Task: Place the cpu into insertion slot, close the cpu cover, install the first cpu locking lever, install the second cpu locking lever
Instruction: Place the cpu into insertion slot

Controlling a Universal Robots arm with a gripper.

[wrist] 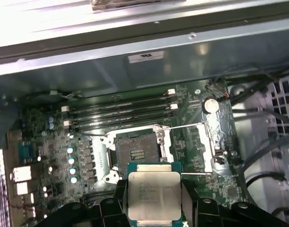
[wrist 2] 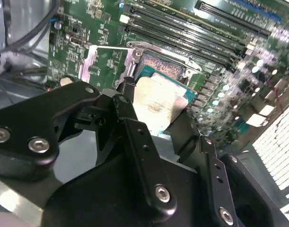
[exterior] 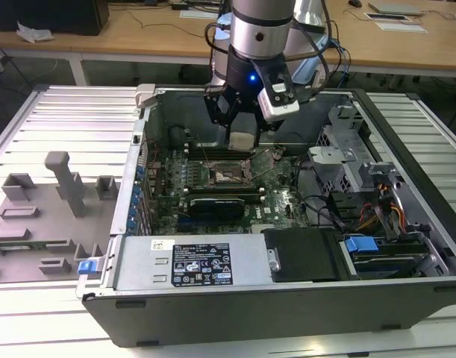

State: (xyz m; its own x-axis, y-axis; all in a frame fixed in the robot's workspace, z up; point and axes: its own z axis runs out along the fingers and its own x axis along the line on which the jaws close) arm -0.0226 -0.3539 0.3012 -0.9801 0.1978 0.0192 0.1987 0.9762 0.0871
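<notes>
One offset matters: the insertion slot (wrist: 137,152) sits below the gripper (exterior: 242,133) and a little ahead of its tips, apart from the cpu (wrist: 153,195), which hangs above the board, not seated. Gripper is closed partway, clamped on two opposite edges of the cpu, metal top facing the first wrist camera, chip edges looking roughly square to the slot frame. The cpu cover (wrist: 210,146) stands swung open beside the slot, so the socket is exposed.
</notes>
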